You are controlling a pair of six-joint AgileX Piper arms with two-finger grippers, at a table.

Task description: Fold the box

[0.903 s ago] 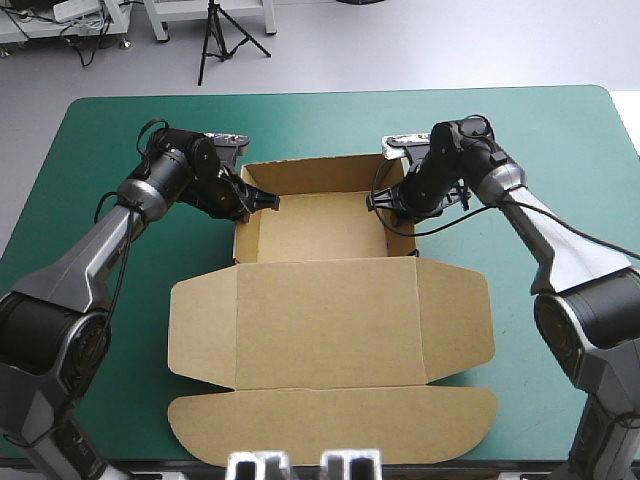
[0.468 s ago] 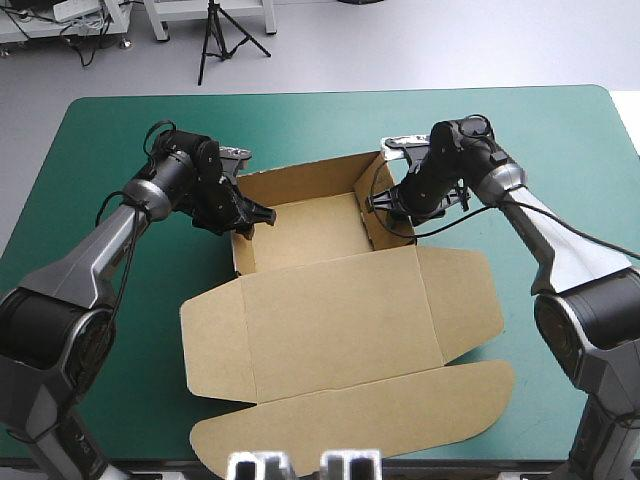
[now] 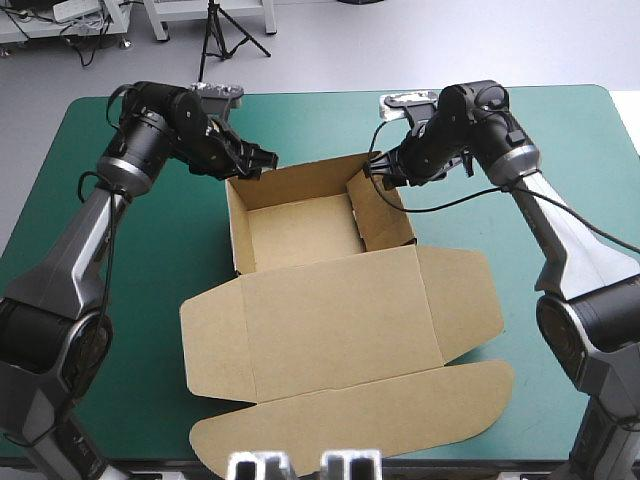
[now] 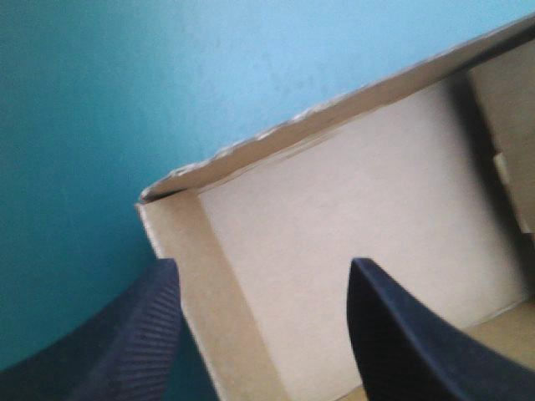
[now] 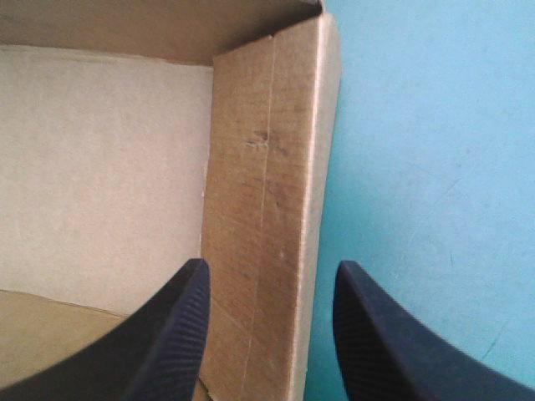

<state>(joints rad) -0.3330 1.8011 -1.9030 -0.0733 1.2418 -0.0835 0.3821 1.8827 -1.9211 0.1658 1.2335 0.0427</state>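
High view: the brown box (image 3: 330, 310) sits mid-frame on the teal-green surface (image 3: 310, 120), tray walls raised, lid flat below. Left claw (image 3: 262, 160), spread, hangs at its upper-left corner; right claw (image 3: 377, 172), spread, at its upper-right wall.

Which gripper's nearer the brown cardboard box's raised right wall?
Right. The right gripper is at the far end of the brown cardboard box's right wall, wall below its open fingers; the left gripper is at the far-left corner.
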